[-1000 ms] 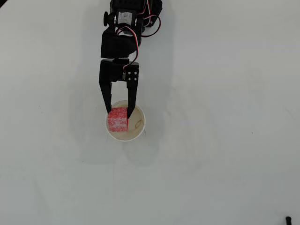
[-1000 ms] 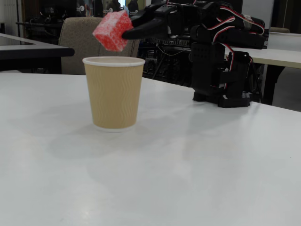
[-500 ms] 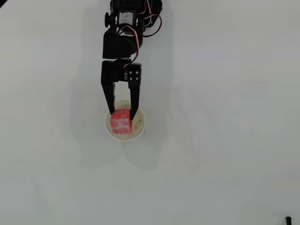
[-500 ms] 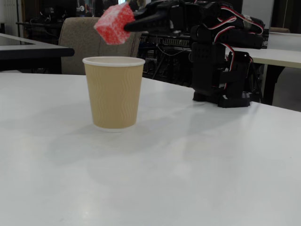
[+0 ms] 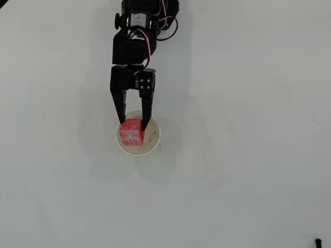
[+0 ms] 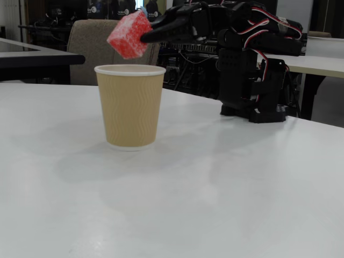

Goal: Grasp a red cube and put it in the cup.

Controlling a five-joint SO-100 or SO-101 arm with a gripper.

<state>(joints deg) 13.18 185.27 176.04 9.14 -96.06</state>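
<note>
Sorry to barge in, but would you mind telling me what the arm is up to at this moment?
The arm's gripper has the red cube clamped between its fingers and holds it in the air just above the mouth of the cup. In the overhead view the cube sits over the cup's opening, toward its left side. It has not been let go yet, and the cup stands upright on the white table.

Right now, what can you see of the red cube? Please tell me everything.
The red cube is small, bright red with whitish speckles, and looks rough or sugary. The black pincer grips it on two sides. In the fixed view it hangs tilted in the air just above the cup, clear of the white rim, not yet inside.
</note>
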